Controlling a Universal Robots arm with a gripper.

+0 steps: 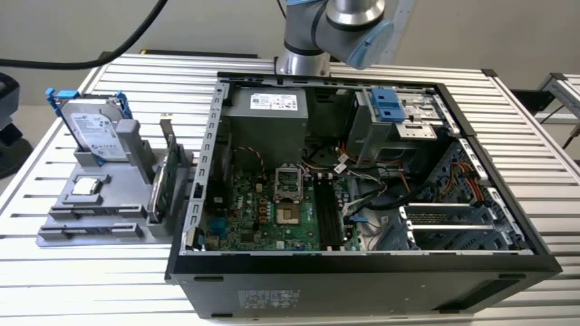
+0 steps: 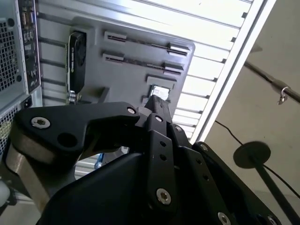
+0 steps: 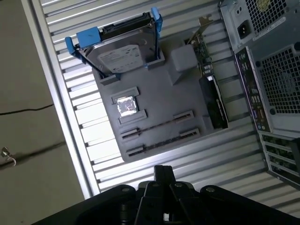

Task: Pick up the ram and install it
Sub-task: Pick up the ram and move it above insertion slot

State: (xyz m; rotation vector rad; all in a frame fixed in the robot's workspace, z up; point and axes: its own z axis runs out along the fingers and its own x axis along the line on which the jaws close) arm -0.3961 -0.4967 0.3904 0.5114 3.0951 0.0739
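The ram [image 3: 157, 124] shows as a thin dark strip lying edge-on in a slot of the grey holder [image 3: 154, 101]. A second like strip [image 3: 161, 142] sits in the slot beside it. Both strips also appear in the second wrist view [image 2: 140, 43] and near the holder's front in the exterior view [image 1: 95, 212]. My gripper [image 3: 162, 171] hovers high above the table near the holder's edge, fingers together and holding nothing. In the second wrist view the gripper [image 2: 157, 104] points toward the holder. The motherboard's dark memory slots [image 1: 327, 212] lie inside the open computer case [image 1: 363, 261].
On the holder stand a silver hard drive with blue rails [image 1: 94, 130], a small square chip [image 1: 86, 187] and a green card with a metal bracket [image 1: 163, 180]. The arm [image 1: 335, 27] rises behind the case. The slatted metal table [image 1: 91, 278] ends close to the holder.
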